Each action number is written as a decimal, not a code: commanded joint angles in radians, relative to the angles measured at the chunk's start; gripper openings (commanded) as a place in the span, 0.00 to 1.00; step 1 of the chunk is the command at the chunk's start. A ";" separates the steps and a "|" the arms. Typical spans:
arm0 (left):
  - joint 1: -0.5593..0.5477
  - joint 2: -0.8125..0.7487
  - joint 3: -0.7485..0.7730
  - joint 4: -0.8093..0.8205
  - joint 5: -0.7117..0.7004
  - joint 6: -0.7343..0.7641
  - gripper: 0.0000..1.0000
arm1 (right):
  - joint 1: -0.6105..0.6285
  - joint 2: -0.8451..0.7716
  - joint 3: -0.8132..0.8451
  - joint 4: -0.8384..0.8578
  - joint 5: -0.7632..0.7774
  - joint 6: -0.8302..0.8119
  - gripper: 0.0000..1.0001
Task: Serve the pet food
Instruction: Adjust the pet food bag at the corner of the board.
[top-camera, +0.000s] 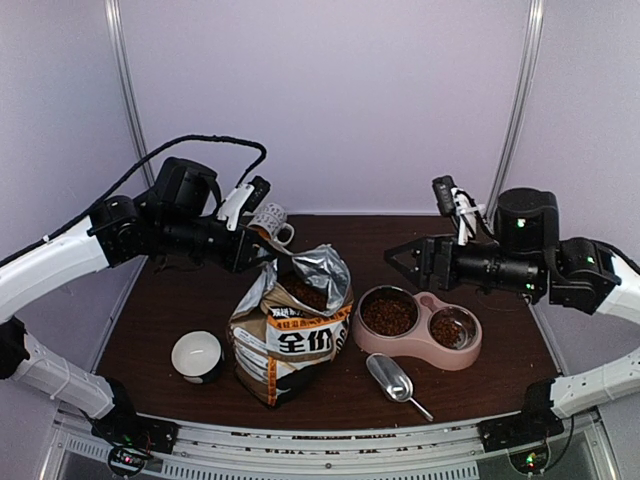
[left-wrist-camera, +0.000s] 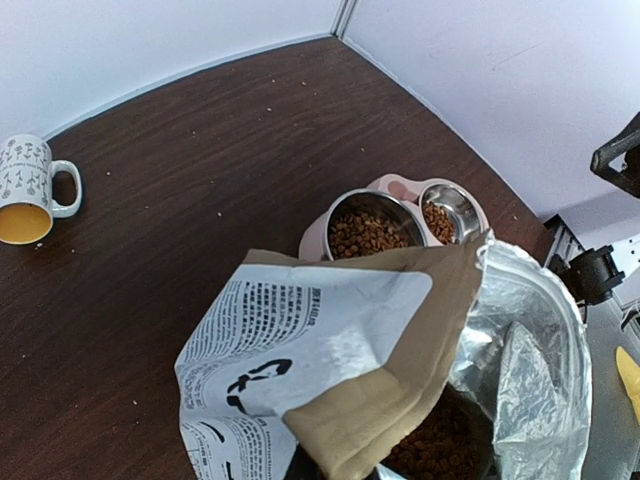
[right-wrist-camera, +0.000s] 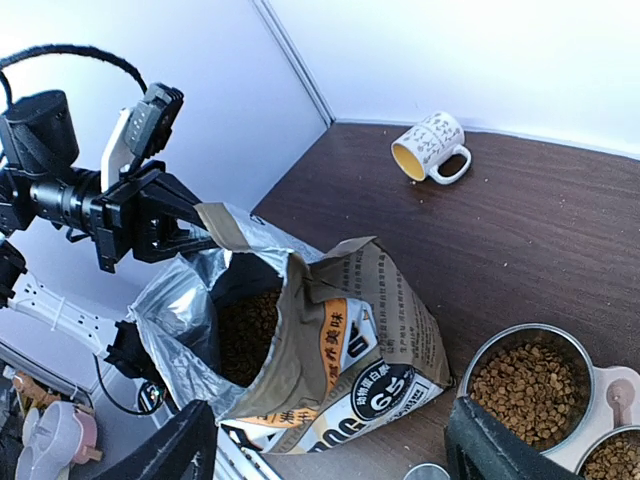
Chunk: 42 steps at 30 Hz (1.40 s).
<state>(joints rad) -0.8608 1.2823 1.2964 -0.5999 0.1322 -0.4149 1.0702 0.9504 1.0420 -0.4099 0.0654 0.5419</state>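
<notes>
The pet food, brown kibble, fills the open bag (top-camera: 292, 335) at the table's middle and shows inside its mouth (top-camera: 308, 292), (right-wrist-camera: 243, 332), (left-wrist-camera: 440, 445). More kibble lies in both steel cups of the pink double bowl (top-camera: 420, 352): the large left cup (top-camera: 388, 315), (right-wrist-camera: 528, 385) and the small right cup (top-camera: 447, 329). My left gripper (top-camera: 266, 254) is shut on the bag's tan top flap (left-wrist-camera: 400, 380), holding the mouth open; its fingers are mostly hidden behind the flap. My right gripper (top-camera: 394, 258) is open and empty, in the air beside the bag and above the bowl's left cup.
A metal scoop (top-camera: 394, 380) lies on the table in front of the bowl. A small white bowl (top-camera: 197, 355) sits at the front left. A patterned mug (top-camera: 272, 222) lies on its side at the back, also in the right wrist view (right-wrist-camera: 430, 148).
</notes>
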 joint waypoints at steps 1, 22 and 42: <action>0.016 -0.077 0.091 0.224 0.072 0.052 0.00 | 0.048 0.194 0.200 -0.133 -0.056 -0.033 0.79; 0.016 -0.037 0.186 0.143 0.256 0.240 0.00 | 0.136 0.712 0.702 -0.486 0.298 -0.160 0.14; 0.021 -0.022 0.260 0.047 0.315 0.306 0.58 | 0.229 0.593 0.639 -0.366 0.257 0.152 0.00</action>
<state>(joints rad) -0.8379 1.3624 1.5532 -0.7231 0.4770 -0.0986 1.2949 1.5692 1.7027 -0.9810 0.2886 0.5877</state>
